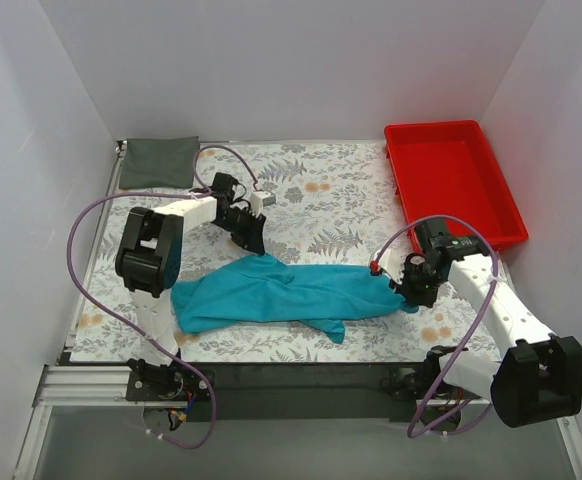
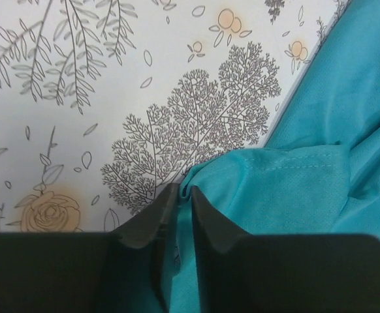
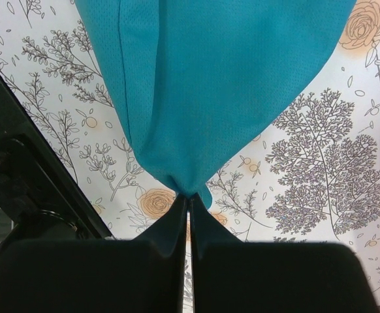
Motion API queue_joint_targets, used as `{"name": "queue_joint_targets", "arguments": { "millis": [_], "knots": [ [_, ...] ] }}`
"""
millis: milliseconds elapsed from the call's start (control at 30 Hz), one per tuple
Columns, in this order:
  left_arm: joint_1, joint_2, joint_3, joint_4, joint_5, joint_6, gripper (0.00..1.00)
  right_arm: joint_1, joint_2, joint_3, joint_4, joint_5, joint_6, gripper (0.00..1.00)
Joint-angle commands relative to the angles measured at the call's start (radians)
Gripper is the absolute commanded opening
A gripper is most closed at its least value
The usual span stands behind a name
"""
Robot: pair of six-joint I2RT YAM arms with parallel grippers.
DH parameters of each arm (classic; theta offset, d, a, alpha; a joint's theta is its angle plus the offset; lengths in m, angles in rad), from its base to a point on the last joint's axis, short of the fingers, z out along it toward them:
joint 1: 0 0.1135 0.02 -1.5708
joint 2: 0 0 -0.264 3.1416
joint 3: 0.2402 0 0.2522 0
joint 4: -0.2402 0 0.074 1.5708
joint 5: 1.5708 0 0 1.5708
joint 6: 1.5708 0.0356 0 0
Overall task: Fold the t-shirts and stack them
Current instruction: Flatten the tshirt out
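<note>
Top external view shows you mid-spread: the teal t-shirt lies in a rumpled band across the near half of the floral table cloth, with the left gripper at its far upper edge and the right gripper at its right-hand end. The dark grey t-shirt sits as a flat rectangle in the far left corner, well apart, and the red tray stands at the far right (neither is part of this step). Left wrist view: your fingers are drawn nearly together with a puckered hem of the teal cloth nipped between them, low over the table cloth. Right wrist view: the jaws are closed tight on a gathered point of the same shirt, and the fabric fans out from them, taut near the pinch. I judge that you are at flattening, not yet folding, since the shirt is bunched and no sleeve or hem lies square. The next move likely calls for drawing the two grips apart and lifting a little so the cloth sheds its creases, then laying it flat before any fold. Watch the left hold, which looks thin and might slip.
</note>
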Motion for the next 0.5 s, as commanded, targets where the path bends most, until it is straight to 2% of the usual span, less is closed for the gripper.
{"name": "queue_joint_targets", "arguments": {
  "millis": [0, 67, 200, 300, 467],
  "knots": [
    [-0.002, -0.040, -0.050, -0.022, -0.024, 0.006, 0.10, 0.004, 0.023, 0.059, -0.012, -0.016, -0.047, 0.01],
    [0.026, -0.069, -0.046, -0.007, -0.024, -0.026, 0.00, 0.006, 0.049, 0.074, -0.007, -0.032, -0.044, 0.01],
    [0.138, -0.101, 0.028, -0.042, -0.031, -0.043, 0.00, 0.011, 0.113, 0.139, 0.010, -0.062, -0.032, 0.01],
    [0.256, -0.095, 0.102, -0.120, -0.055, 0.014, 0.00, 0.024, 0.220, 0.212, 0.039, -0.085, -0.014, 0.01],
    [0.359, -0.095, 0.146, -0.151, -0.122, 0.052, 0.00, 0.035, 0.395, 0.376, 0.071, -0.110, 0.041, 0.01]
  ]
}}
